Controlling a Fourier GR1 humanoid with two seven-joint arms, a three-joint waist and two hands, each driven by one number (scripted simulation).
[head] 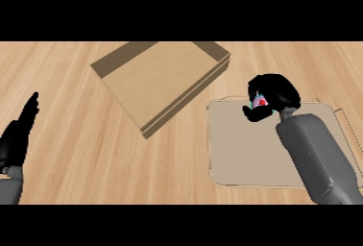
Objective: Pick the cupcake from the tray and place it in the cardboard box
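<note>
**Ana:** Over at the bench's right edge, the right hand (271, 96) is curled over the tray (241, 153), fingers wrapped around the cupcake (261, 102). Only a sliver of red and pale colour peeks out between those black fingers.

**Ben:** So the cupcake is in the hand, above the far end of the tray. Lifted or resting?

**Ana:** Can't tell from up here; the hand hides its base. What I can say is the forearm runs up across the tray from the near right corner, so the grasp comes from above and behind.

**Ben:** And the target?

**Ana:** The cardboard box (159, 77) sits towards the far edge, near the middle, turned at an angle, open side up. It lies just beside the tray's far left corner. I'd judge the carry a short one, across and away.

**Ben:** That raised wall could catch the hand, I'd guess.

**Ana:** Fair worry, so height comes first. Meanwhile the left hand (18, 132) rests at the left edge, fingers straight and pointing up, holding nothing, well apart from everything.
</note>
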